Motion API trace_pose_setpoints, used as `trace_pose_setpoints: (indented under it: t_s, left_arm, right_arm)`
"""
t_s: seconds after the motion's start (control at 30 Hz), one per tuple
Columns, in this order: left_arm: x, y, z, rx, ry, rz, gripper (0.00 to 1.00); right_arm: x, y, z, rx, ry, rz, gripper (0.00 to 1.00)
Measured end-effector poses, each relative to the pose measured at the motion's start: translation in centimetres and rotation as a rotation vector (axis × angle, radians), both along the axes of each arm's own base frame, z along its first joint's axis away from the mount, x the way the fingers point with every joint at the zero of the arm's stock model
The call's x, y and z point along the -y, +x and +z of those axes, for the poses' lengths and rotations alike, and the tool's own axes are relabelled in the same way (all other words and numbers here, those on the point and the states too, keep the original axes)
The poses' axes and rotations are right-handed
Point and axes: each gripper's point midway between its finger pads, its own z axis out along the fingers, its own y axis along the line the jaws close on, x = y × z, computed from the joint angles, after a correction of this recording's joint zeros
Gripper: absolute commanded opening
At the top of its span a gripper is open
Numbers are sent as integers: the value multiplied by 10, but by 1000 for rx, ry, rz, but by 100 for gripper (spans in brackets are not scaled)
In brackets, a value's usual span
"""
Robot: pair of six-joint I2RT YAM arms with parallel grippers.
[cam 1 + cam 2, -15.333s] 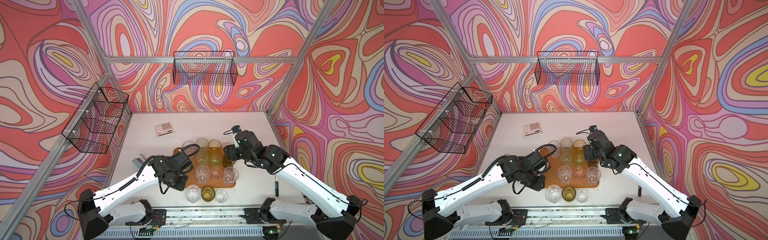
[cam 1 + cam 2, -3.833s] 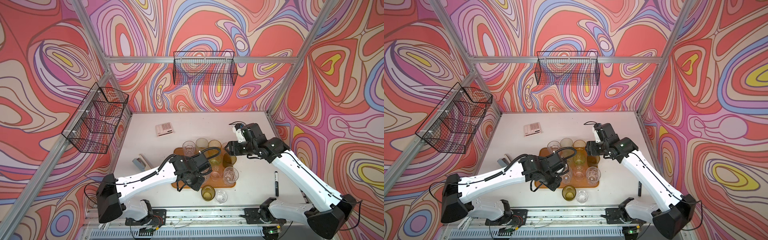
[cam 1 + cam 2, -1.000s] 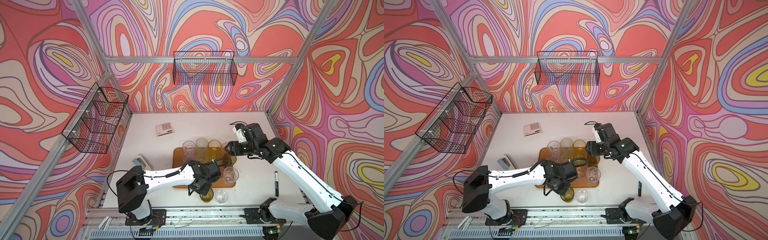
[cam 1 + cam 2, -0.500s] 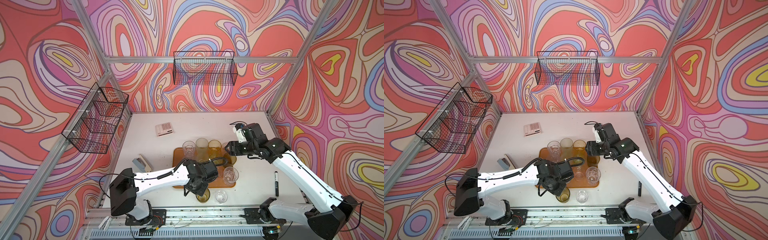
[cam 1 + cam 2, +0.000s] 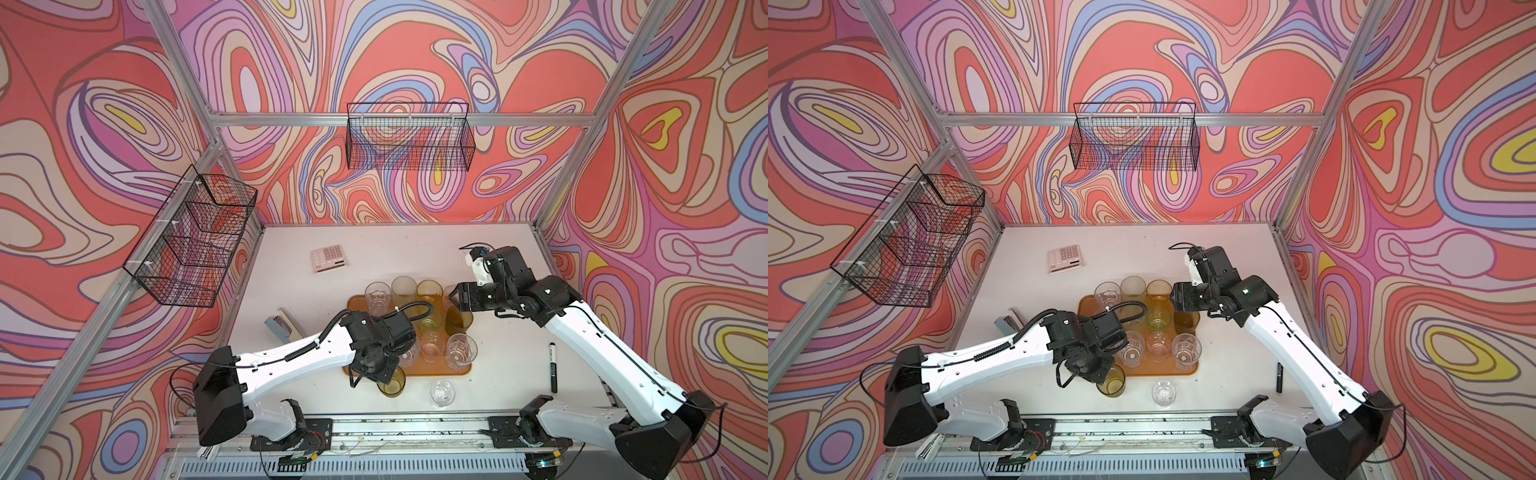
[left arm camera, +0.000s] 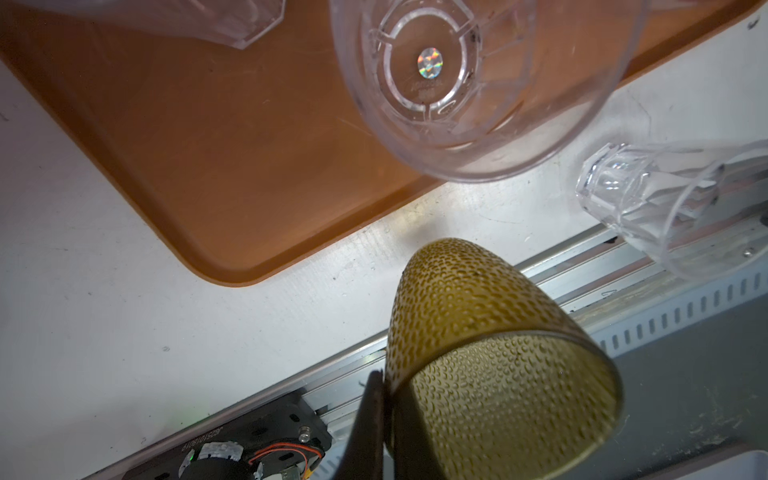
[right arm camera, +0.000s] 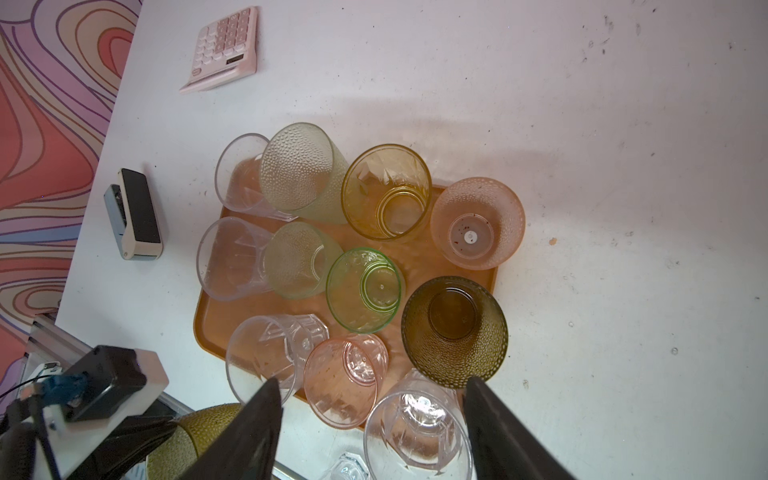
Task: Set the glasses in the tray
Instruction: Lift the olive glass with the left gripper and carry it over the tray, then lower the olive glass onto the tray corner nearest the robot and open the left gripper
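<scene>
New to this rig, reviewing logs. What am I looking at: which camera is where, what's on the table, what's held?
Two white robot arms stand at the front edge of a white table, each ending in a two-finger gripper. Both top views come from one overhead stereo camera; the two close-ups come from cameras on the wrists.

On the table is an orange tray holding about ten glasses. A clear glass stands off the tray, near the front. Also there: a pink calculator, a stapler and a marker.

The left gripper is shut on the rim of an olive glass, off the tray's front edge. The right gripper is open and holds nothing, above the tray's right side.
</scene>
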Motion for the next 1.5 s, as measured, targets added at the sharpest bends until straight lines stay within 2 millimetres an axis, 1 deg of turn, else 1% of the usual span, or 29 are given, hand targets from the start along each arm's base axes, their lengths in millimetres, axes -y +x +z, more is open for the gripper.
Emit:
trace_pose_setpoints:
  t_s: [0.43, 0.67, 0.83, 0.97, 1.17, 1.5]
  left_arm:
    - [-40, 16, -1, -23, 33, 112, 0]
    - [-50, 28, -2, -34, 32, 179, 0]
    - [-58, 39, -7, -52, 40, 232, 0]
    - [-59, 46, -10, -52, 42, 252, 0]
    - [-52, 54, -19, -64, 58, 247, 0]
    - [-48, 66, -26, -54, 61, 260, 0]
  right_arm:
    - [0, 0, 0, 2, -2, 4, 71]
    - [0, 0, 0, 2, -2, 4, 71]
    - [0, 0, 0, 3, -4, 6, 71]
    - [0, 0, 0, 4, -6, 9, 71]
    - [0, 0, 0, 5, -7, 11, 71]
    - [0, 0, 1, 7, -7, 12, 71]
